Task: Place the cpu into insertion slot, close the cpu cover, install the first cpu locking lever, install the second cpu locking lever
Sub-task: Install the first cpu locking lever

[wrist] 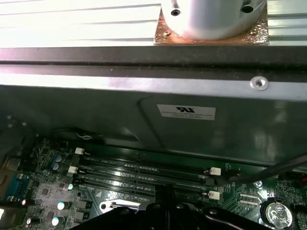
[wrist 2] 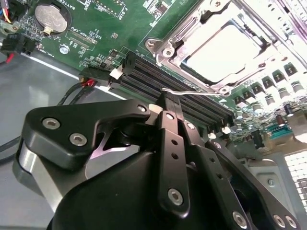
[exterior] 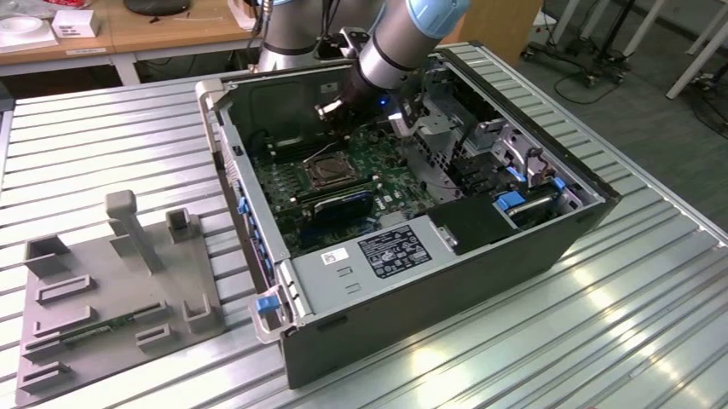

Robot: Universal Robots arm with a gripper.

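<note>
The cpu (wrist 2: 225, 45) lies in the insertion slot (exterior: 305, 175) on the green board, a short way beyond the gripper's tips. Its pale metal top shows through the window of the cpu cover (wrist 2: 178, 34), which appears to lie flat around it.

The gripper (wrist 2: 169, 103) is clenched. In the second wrist view its two black fingers (wrist 2: 164, 143) press together with no gap between them, and nothing bulky is held. A thin silver locking lever (wrist 2: 189, 92) runs along the near edge of the socket frame. Its curled end sits right at the fingertips; whether the tips pinch it, press on it or merely stand beside it cannot be told.

Between the gripper and the socket run the long black memory slots (wrist 2: 144, 76), which the fingertips hang over in both wrist views. Off to one side of the fingers are a black connector with red and black cables (wrist 2: 88, 81) and, farther out, a round coin battery (wrist 2: 50, 19).

In the exterior view the arm (exterior: 398, 43) reaches down into the open computer case (exterior: 455, 307), close to its far wall. The case stands on a ribbed metal table (exterior: 114, 145), and a grey fixture (exterior: 114, 290) lies well away from the gripper.
</note>
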